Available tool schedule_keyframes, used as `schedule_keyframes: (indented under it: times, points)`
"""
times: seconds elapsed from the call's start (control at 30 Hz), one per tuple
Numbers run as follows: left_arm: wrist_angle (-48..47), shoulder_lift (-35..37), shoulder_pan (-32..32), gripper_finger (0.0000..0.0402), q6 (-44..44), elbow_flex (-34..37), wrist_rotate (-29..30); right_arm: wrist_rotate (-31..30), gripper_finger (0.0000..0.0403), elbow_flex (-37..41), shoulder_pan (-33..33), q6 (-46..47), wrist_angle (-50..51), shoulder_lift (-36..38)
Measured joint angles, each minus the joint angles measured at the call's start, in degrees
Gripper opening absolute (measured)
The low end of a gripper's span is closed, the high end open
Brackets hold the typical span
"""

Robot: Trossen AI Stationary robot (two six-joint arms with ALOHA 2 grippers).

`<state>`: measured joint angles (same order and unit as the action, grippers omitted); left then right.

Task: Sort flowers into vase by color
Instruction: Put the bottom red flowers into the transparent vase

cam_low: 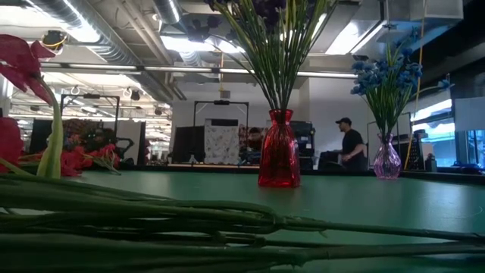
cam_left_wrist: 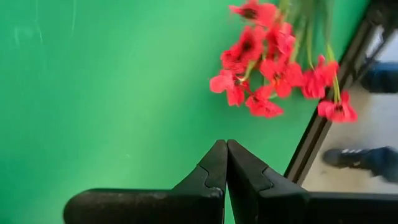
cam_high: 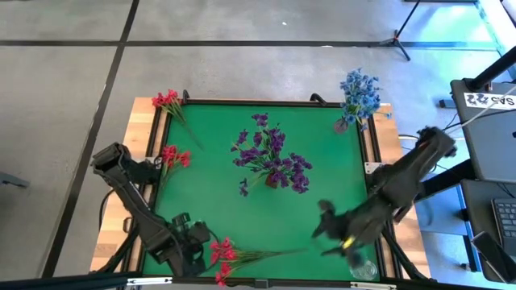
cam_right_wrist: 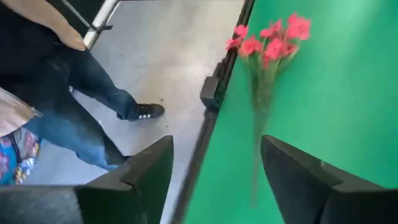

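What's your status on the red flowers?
Left gripper jaws shut, empty, beside the red flowers lying at the mat's near edge. Right gripper jaws open, empty, above the stem end. Nothing in the way.

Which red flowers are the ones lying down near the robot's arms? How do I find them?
Look at the green mat and go to its near edge, between the two arms. The red sprig lies flat there with its long stems pointing toward the right arm. The other red flowers are up along the left edge.
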<state>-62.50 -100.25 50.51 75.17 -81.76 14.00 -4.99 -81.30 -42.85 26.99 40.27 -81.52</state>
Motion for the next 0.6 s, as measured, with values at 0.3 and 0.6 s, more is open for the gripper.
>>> schedule_keyframes:
  times: [0.3,0.6]
  points:
    - [0.15,0.00,5.92,0.0002,-6.84,0.00,11.56,-3.80,0.0241,0.00,0.04,10.12,-12.95,-17.08]
    - [0.16,0.00,8.55,0.0002,-6.74,0.00,14.03,-6.54,0.0241,0.00,1.34,4.20,-17.94,-27.14]
